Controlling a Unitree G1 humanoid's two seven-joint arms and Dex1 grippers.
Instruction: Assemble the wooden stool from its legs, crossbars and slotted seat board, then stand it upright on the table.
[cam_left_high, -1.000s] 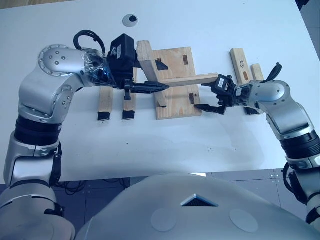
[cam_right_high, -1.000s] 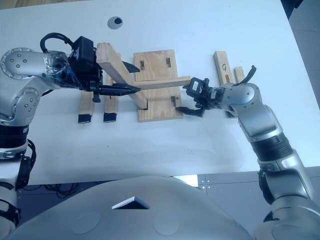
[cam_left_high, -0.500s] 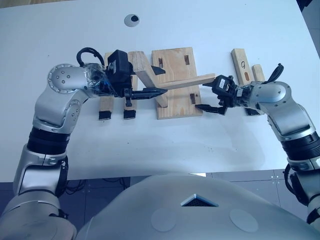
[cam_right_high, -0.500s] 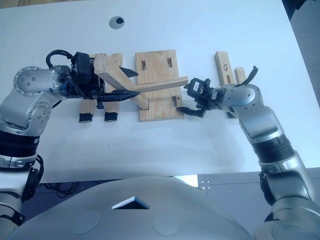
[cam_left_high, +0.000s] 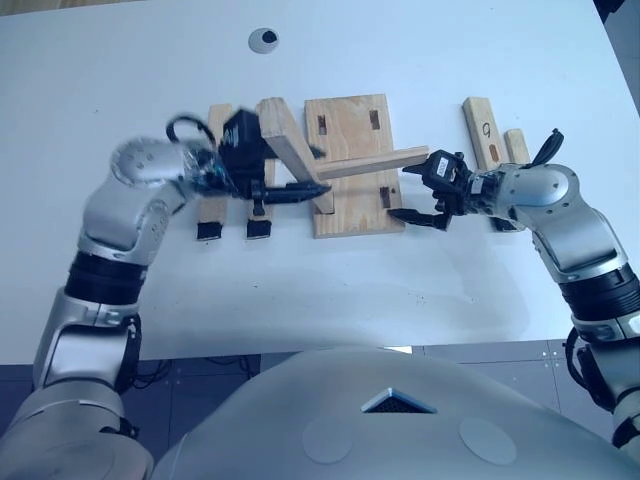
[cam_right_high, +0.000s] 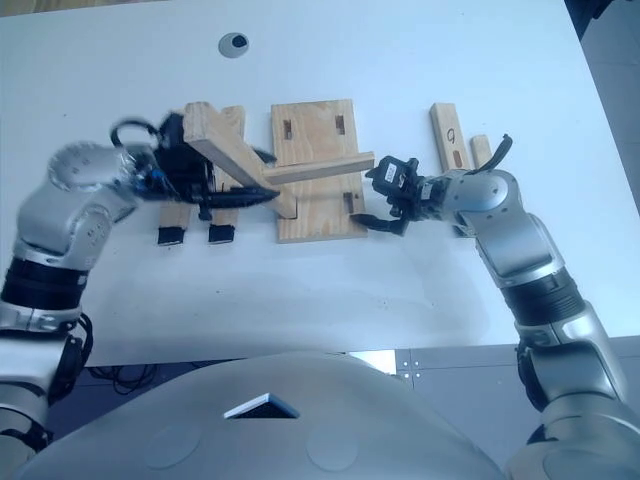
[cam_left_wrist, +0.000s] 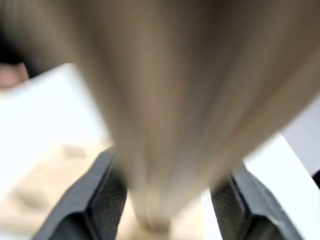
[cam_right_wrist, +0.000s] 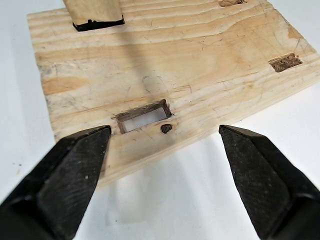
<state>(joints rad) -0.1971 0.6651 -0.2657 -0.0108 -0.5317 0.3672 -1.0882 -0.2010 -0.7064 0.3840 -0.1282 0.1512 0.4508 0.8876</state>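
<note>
The left tool (cam_left_high: 300, 188) is opening around a pale wooden leg (cam_left_high: 285, 130). In the left wrist view, blurred wood fills the space between its dark fingers (cam_left_wrist: 102, 200). The leg is tilted, and its black-capped lower end is in a slot at the left part of the pale wooden seat board (cam_left_high: 360, 205). The board lies flat on the white desk (cam_left_high: 300, 280). A wooden crossbar (cam_left_high: 370, 162) joined to the leg runs above the board toward the right tool (cam_left_high: 418, 190). Its free end is just beside that tool's upper finger, but contact cannot be told. The right tool's black fingers (cam_right_wrist: 65, 180) are spread wide apart and hold nothing. They sit at the board's right edge, with a rectangular slot (cam_right_wrist: 142, 115) between them. Two more black-capped wooden legs (cam_left_high: 210, 210) lie left of the board, and two shorter wooden pieces (cam_left_high: 480, 130) lie beyond the right tool.
</note>
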